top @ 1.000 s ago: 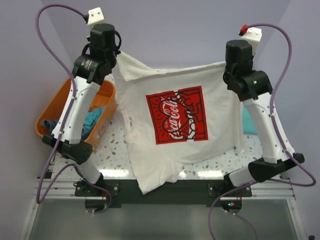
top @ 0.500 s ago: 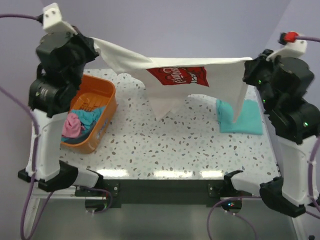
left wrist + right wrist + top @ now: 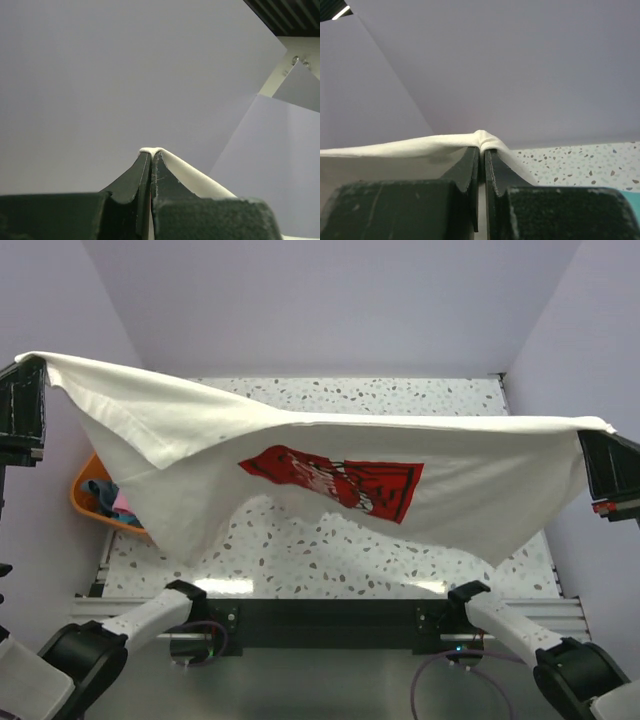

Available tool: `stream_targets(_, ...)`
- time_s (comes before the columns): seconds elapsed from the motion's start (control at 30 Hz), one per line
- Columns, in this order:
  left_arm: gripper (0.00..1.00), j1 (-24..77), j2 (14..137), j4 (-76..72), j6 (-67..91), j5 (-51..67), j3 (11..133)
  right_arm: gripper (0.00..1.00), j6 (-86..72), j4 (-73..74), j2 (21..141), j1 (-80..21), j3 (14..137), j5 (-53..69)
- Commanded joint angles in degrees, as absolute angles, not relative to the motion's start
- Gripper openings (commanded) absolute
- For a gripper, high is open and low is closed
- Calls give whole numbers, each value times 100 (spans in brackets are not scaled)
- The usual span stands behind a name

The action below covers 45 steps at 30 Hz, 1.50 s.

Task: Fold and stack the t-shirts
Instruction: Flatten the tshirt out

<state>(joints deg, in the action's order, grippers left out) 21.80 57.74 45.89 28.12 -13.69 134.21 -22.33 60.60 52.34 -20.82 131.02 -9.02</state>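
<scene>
The cream-white t-shirt (image 3: pixel 330 455) with the red logo print (image 3: pixel 340 483) hangs stretched wide in the air above the table, close to the top camera. My left gripper (image 3: pixel 35 362) is shut on its left corner at the far left; the pinched cloth shows in the left wrist view (image 3: pixel 151 150). My right gripper (image 3: pixel 598 428) is shut on its right corner at the far right; the cloth also shows in the right wrist view (image 3: pixel 481 137). The teal-green t-shirt is hidden behind the spread shirt, save a teal sliver in the right wrist view (image 3: pixel 631 192).
The orange basket (image 3: pixel 88 502) with coloured cloth in it peeks out under the shirt's left edge. The speckled table (image 3: pixel 400 395) shows behind and below the shirt. Purple walls stand on three sides.
Both arms have risen and swung toward the camera, pulling the white shirt from hanging over the table to stretched wide and high. It now covers the folded teal shirt and most of the basket.
</scene>
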Motion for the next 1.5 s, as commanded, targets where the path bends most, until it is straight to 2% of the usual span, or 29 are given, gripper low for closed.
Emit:
stream_targets(0.0,0,2153,6222,4422,2804,-1335,13439,0,-2233,6179,5466,-2065,13140,-1210)
stream_targets(0.17,0,2153,6722,4061,2523,-1933,13044,0,-2074,5977,5949,-2066,12509,-2582)
stream_targets(0.37,0,2153,7856,3332,2251,-2794,11779,0,-1978,4695,6590,-2057,10339,-3708)
stream_targets(0.43,0,2040,8453,3078,2171,-3006,11506,0,-1925,4004,6749,-2004,9513,-3779)
stream_targets(0.5,0,1855,9206,2971,2118,-2639,11461,0,-2021,3614,7108,-1803,8907,-3657)
stream_targets(0.6,0,1600,10234,2656,2136,-2436,11400,0,-2171,2920,7958,-1277,8457,-2893)
stream_targets(0.7,0,1547,11140,2093,1969,-2137,11391,0,-2276,2287,8795,-863,8446,-2138)
stream_targets(0.8,0,1538,11969,1688,1881,-1960,11793,0,-2268,2093,9982,-573,8945,-1434)
stream_targets(0.93,0,1486,12892,1565,1863,-1758,12462,0,-1926,1986,11492,-422,9816,-1134)
stream_targets(1.03,0,1459,13367,1336,1881,-1530,12656,0,-1697,1942,12082,-387,10370,-1265)
stream_targets(1.23,0,1406,13527,1239,2021,-1406,12516,0,-1442,1767,12419,-316,10793,-959)
stream_targets(1.47,0,1397,12473,1195,2346,-1240,10911,0,-950,1828,11920,-316,10284,-694)
